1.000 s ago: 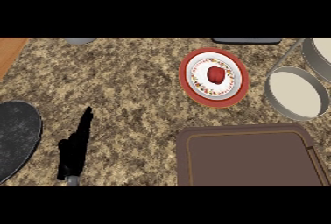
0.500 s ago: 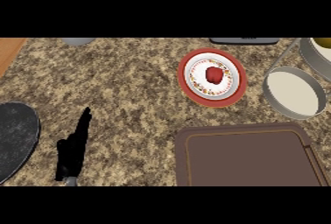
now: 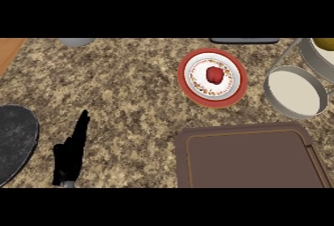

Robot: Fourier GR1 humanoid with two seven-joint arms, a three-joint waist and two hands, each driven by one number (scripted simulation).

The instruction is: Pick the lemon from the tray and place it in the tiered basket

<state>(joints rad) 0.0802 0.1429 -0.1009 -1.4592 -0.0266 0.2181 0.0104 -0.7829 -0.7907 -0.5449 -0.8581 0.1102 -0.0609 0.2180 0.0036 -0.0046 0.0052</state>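
Observation:
The brown tray lies at the lower right with nothing on it. At the right edge stands the tiered basket; its lower tier is a round, pale, bare bowl. A yellow lemon shows in the upper tier at the top right corner, cut off by the view's edge. My left hand rests open at the lower left, fingers straight and pointing up, far from the tray and the basket. My right hand does not show.
A red-rimmed plate with a red fruit on it sits left of the basket. A dark grey round slab lies at the left edge. A grey object and a dark one touch the far edge.
The yellow lemon has come into sight in the upper tier at the top right. My left hand has not moved.

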